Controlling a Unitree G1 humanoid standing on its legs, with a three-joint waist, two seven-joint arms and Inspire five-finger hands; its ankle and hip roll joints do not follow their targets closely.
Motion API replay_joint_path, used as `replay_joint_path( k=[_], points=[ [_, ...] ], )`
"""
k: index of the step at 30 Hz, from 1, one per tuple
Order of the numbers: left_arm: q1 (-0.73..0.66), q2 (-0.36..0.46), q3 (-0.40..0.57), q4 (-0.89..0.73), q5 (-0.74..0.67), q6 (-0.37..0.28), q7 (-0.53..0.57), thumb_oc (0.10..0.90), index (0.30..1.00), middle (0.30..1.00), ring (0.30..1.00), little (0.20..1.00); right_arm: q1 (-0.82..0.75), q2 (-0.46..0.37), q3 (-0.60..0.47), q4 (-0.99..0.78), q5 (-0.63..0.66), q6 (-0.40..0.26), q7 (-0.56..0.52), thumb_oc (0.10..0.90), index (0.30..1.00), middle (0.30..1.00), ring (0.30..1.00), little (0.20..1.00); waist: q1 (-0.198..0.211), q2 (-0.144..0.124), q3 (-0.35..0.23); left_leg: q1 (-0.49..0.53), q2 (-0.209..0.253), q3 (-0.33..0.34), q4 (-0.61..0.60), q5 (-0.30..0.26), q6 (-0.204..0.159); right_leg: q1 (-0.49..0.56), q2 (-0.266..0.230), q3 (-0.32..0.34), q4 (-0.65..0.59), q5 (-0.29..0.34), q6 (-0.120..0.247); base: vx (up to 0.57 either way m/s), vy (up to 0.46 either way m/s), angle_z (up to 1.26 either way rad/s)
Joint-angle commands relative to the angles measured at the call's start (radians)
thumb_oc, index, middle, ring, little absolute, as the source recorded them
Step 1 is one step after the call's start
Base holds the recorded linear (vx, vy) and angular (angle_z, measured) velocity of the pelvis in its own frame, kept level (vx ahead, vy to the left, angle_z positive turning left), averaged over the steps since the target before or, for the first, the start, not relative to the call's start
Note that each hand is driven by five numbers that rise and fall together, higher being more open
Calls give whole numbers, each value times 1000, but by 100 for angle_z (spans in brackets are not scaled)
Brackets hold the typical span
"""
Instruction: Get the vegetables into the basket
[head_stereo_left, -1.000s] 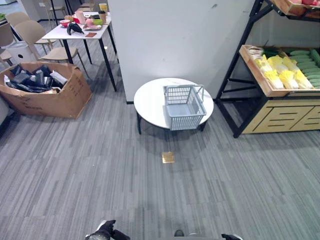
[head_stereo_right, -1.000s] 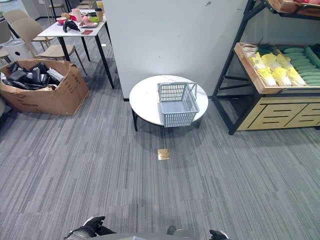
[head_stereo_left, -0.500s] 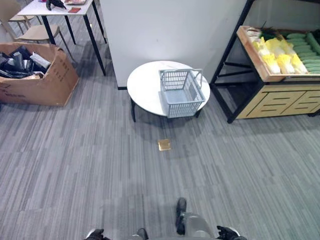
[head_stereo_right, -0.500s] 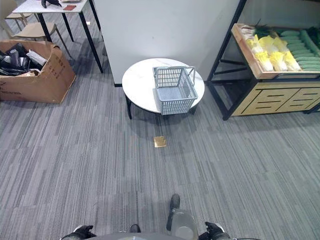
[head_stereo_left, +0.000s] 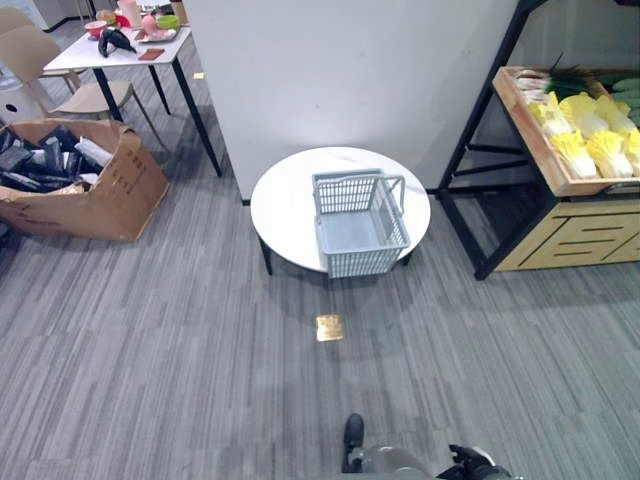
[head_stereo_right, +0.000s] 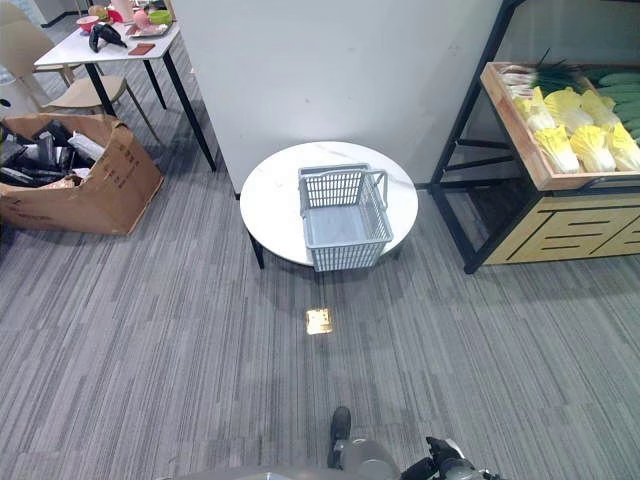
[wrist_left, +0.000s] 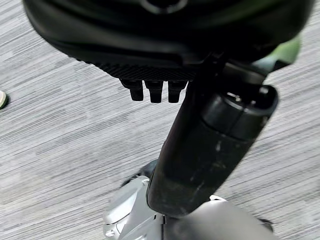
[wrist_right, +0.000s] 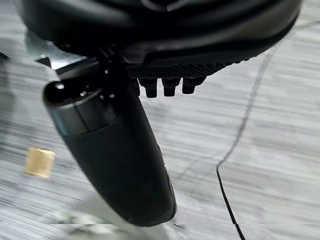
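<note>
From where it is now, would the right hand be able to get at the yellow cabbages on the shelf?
Probably not yet. The right hand hangs low by the robot, holding nothing, and open carpet separates it from the yellow cabbages on the wooden shelf. Nothing blocks the way.

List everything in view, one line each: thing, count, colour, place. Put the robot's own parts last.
Basket: one, pale grey, empty, on the round table, handle folded to the far side.
Round table: one, white top, dark legs, in front of the white wall.
Vegetables: several, yellow-white cabbages with green ones behind, in the wooden tray of the shelf on the robot's right.
Shelf: one, black frame with wooden tray and base, right of the round table.
Floor plate: one, brass, in the carpet nearer than the round table.
Cardboard box: one, brown, full of dark items, far left.
Long table: one, white, cluttered, far left, chairs beside it.
Left hand: dark, empty, fingers straight, over carpet.
Right hand: dark, empty, fingers straight, over carpet.
</note>
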Motion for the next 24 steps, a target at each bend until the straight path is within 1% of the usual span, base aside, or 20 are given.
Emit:
replay_joint_path(
  k=[1,3,5,6,7,8,9,11,12,13,14,15,16,17,18,20,21,23,24],
  points=[
    [-49,-16,15,-29,-50,-11,-4,900,1000,1000,1000,1000,-29,14,39,56,28,-13,0,900,1000,1000,1000,1000,-14,-21,30,8,-60,12,2,55,-10,-10,-52,39,-39,57,120,156,-205,5],
    [-63,-14,0,-39,-44,-10,-5,900,1000,1000,1000,1000,-26,7,40,67,20,-9,4,900,1000,1000,1000,1000,-16,-19,37,-28,-34,4,90,149,-34,19,-36,36,-42,31,96,131,-164,8],
    [-71,-14,-12,-46,-45,-4,-8,900,1000,1000,1000,1000,-25,-2,39,77,14,-4,4,900,1000,1000,1000,1000,-12,-33,55,-94,-20,-3,223,221,-47,49,-39,38,-43,8,70,112,-155,11],
    [-71,-14,-12,-46,-46,-3,-8,900,1000,1000,1000,1000,-25,-2,39,77,14,-4,4,900,1000,1000,1000,1000,-14,-33,55,-99,-18,-6,230,219,-48,48,-38,35,-42,8,70,85,-134,8],
    [-71,-13,-10,-43,-46,1,-7,900,1000,1000,1000,1000,-24,-4,42,79,10,0,9,900,1000,1000,1000,1000,-9,-43,63,-121,-20,-1,274,232,-47,62,-43,37,-45,0,62,67,-107,-4],
    [-70,-13,-8,-40,-47,3,-5,900,1000,1000,1000,1000,-25,-8,40,81,6,2,8,900,1000,1000,1000,1000,-7,-47,68,-139,-19,5,294,232,-41,73,-43,38,-48,-10,59,115,-143,-10],
    [-69,-16,-6,-36,-50,6,-4,900,1000,1000,1000,1000,-24,-13,42,88,-3,5,9,900,1000,1000,1000,1000,-5,-48,69,-156,-5,28,289,237,-35,84,-45,36,-49,-19,59,128,-103,-11],
    [-60,-18,0,-30,-49,10,-4,900,1000,1000,1000,1000,-17,-20,37,92,-8,8,10,900,1000,1000,1000,1000,6,-51,74,-198,10,62,246,224,-22,106,-53,44,-49,-29,65,162,-46,1],
    [-56,-18,3,-28,-47,9,-5,900,1000,1000,1000,1000,-14,-24,30,99,-9,10,9,900,1000,1000,1000,1000,13,-50,76,-225,10,79,202,197,-15,121,-55,47,-50,-38,72,236,27,4],
    [-49,-20,5,-23,-43,10,-5,900,1000,1000,1000,1000,-6,-27,22,102,-11,10,7,900,1000,1000,1000,1000,23,-51,76,-270,-6,99,97,169,-9,139,-64,57,-53,-48,88,240,53,5],
    [-48,-21,3,-22,-40,11,-4,900,1000,1000,1000,1000,-4,-28,25,100,-17,9,6,900,1000,1000,1000,1000,30,-53,79,-291,-13,101,43,162,-7,150,-72,65,-54,-53,93,208,86,5],
    [-47,-22,1,-21,-36,9,-4,900,1000,1000,1000,1000,-4,-29,32,99,-30,9,3,900,1000,1000,1000,1000,34,-50,79,-310,-16,101,-12,173,-10,153,-73,70,-54,-57,96,94,58,5],
    [-46,-22,0,-21,-36,9,-4,900,1000,1000,1000,1000,-3,-29,32,99,-31,9,3,900,1000,1000,1000,1000,35,-51,80,-305,-18,103,-18,176,-10,155,-75,70,-54,-58,97,103,57,-5],
    [-46,-23,-6,-20,-26,7,-6,900,1000,1000,1000,1000,-3,-30,38,100,-43,8,2,900,1000,1000,1000,1000,43,-43,85,-335,-15,90,-72,216,-15,163,-69,78,-54,-67,100,161,82,-35],
    [-46,-24,-13,-20,-18,6,-1,900,1000,1000,1000,1000,-4,-35,42,103,-49,6,-1,900,1000,1000,1000,1000,56,-31,94,-370,-3,78,-135,276,-27,183,-62,93,-54,-83,102,207,99,-45],
    [-46,-22,-10,-19,-22,4,0,900,1000,1000,1000,1000,-7,-37,40,105,-45,3,-3,900,1000,1000,1000,1000,65,-25,101,-395,5,80,-175,305,-41,202,-56,105,-54,-99,105,210,98,-37],
    [-39,-24,-10,-20,-24,2,0,900,1000,1000,1000,1000,-9,-35,40,107,-44,3,-1,900,1000,1000,1000,1000,71,-17,98,-400,13,85,-184,325,-49,220,-46,125,-54,-117,104,222,116,-32],
    [-36,-24,-10,-20,-24,2,1,900,1000,1000,1000,1000,-8,-34,41,107,-44,2,0,900,1000,1000,1000,1000,75,-16,97,-397,15,84,-180,330,-51,230,-43,134,-54,-125,102,172,98,-38],
    [-27,-21,-4,-17,-23,1,1,900,1000,1000,1000,1000,-8,-24,48,109,-46,2,5,900,1000,1000,1000,1000,82,-17,81,-380,14,84,-185,303,-36,249,-42,153,-54,-143,105,167,130,-52]
  ],
)
